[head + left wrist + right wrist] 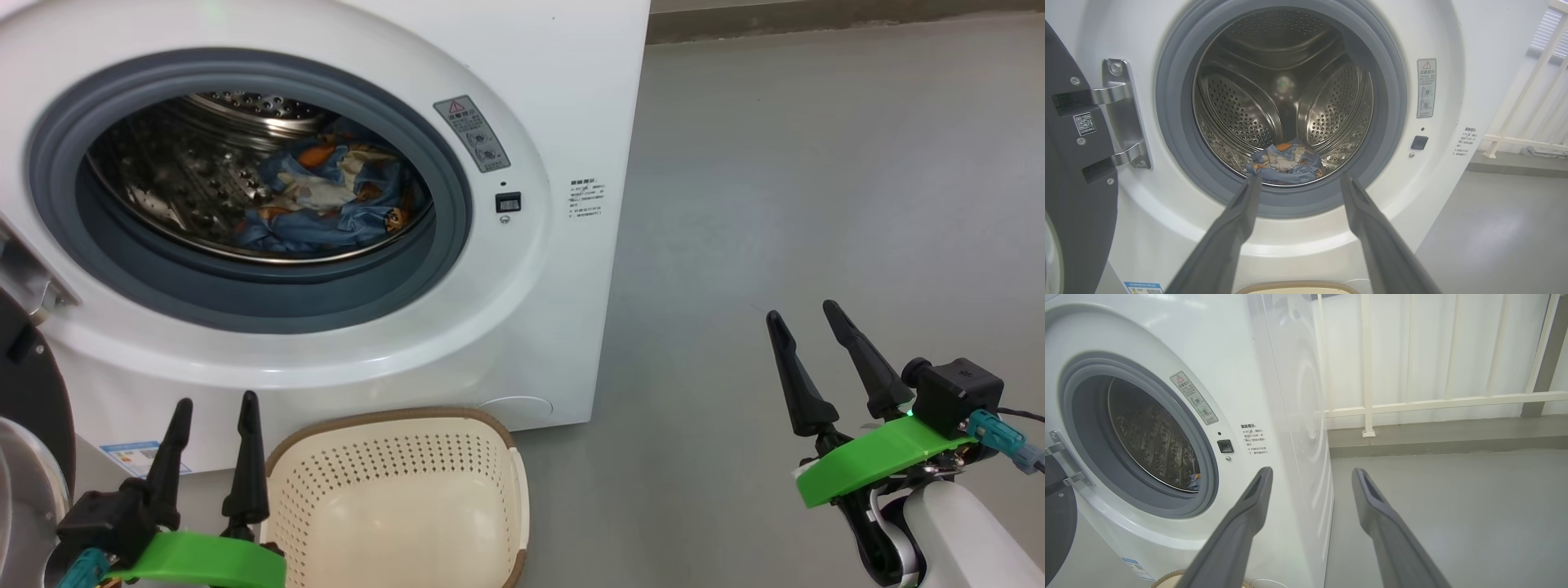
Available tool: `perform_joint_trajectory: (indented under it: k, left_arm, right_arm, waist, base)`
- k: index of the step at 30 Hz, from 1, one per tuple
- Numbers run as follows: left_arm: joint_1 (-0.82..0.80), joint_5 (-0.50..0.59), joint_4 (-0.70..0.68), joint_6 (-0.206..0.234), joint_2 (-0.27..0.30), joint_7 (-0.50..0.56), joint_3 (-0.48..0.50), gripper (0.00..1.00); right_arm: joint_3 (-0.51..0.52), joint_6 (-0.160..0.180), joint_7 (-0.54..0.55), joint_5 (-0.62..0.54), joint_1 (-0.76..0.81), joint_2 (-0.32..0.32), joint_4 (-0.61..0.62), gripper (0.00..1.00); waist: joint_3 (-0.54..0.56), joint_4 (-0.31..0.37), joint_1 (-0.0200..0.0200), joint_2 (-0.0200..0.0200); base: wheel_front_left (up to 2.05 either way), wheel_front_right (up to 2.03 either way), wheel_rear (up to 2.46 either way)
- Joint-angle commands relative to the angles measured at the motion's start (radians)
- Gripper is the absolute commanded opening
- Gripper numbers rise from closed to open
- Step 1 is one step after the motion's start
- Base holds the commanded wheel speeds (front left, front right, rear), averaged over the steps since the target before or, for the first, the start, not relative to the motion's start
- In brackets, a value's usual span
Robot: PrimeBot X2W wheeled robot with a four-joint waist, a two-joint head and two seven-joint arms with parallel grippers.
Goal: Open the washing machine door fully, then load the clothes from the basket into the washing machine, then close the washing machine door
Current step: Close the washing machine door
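Since the clothes (326, 192) lie in the drum (163, 188), the door (33, 392), open at left, wants closing. The left gripper (216, 400) and right gripper (801, 310) gape empty; the left should push the door's free edge round until it latches.

Holds left gripper (215, 400) spread before the washing machine (563, 98), right gripper (802, 310) spread off its side, fingers (794, 376) up, empty.

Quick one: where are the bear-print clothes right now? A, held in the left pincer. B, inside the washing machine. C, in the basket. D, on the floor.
B: the clothes lie heaped inside the washing machine, and the visible inside of the basket is bare.
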State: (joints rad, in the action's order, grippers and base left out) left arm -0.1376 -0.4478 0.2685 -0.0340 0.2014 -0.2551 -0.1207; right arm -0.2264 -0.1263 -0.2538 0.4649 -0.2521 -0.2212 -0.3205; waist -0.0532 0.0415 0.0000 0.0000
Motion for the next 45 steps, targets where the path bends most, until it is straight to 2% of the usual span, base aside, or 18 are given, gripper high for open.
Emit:
perform_joint_trajectory:
  k: [1,9,27,45]
  left_arm:
    - [-0.037,-0.005,-0.021,0.004,0.022,-0.006,0.035,1.0]
    - [-0.031,-0.01,-0.031,0.003,0.02,-0.007,0.04,1.0]
    - [-0.028,-0.009,-0.036,0.004,0.021,-0.007,0.04,1.0]
    - [-0.023,-0.003,-0.036,0.001,0.019,-0.007,0.042,1.0]
  right_arm:
    - [-0.017,-0.004,-0.008,0.005,-0.014,-0.008,0.019,1.0]
    - [-0.017,-0.004,-0.008,0.005,-0.015,-0.004,0.017,1.0]
    - [-0.013,-0.004,-0.008,0.005,-0.011,-0.001,0.014,1.0]
    - [-0.016,-0.004,-0.008,0.007,-0.007,-0.003,0.012,1.0]
  waist:
    - [0.0,0.0,0.0,0.0]
    - [0.002,0.002,0.0,0.0]
    - [0.006,0.003,0.0,0.0]
    - [0.013,0.005,0.0,0.0]
  base:
    - [-0.14,0.14,0.0]
    - [-0.75,0.75,0.0]
    - [-1.6,1.6,0.0]
    - [-0.15,0.15,0.0]
